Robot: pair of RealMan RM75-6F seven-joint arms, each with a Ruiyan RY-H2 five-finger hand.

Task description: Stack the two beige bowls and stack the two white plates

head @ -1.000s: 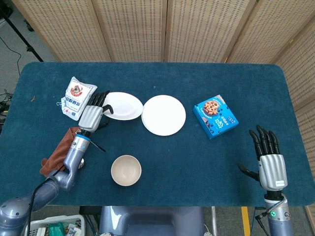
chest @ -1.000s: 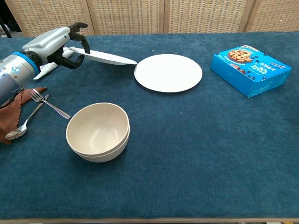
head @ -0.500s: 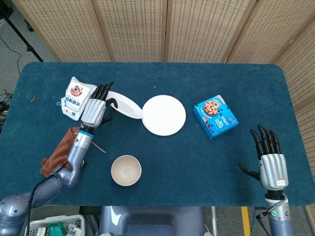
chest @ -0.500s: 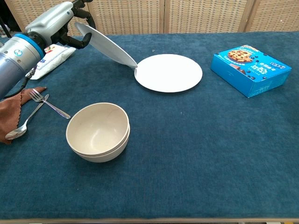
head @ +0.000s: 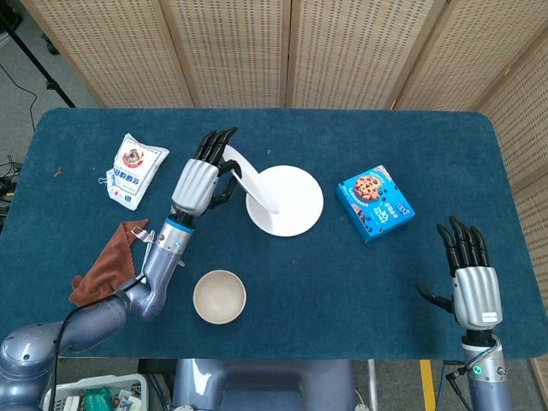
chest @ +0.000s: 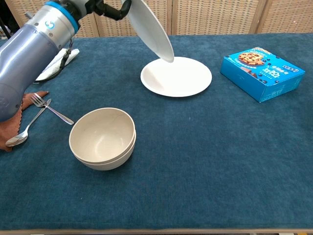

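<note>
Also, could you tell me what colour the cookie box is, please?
The cookie box is bright blue; the chest view shows it best.

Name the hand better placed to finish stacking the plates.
Left. The left hand holds the tilted plate over the flat plate; the right hand sits far off, empty.

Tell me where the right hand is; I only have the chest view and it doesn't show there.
Observer: The head view shows the right hand over the table's near right corner, nearer to you than the cookie box. Its fingers are apart and it holds nothing.
Operator: And the left hand's grip on the tilted plate? My frame cuts it off at the top.
Observer: From above, the left hand grips the raised plate by its left rim. The plate slopes down to the right, and its lower edge is over the left part of the flat plate.
</note>
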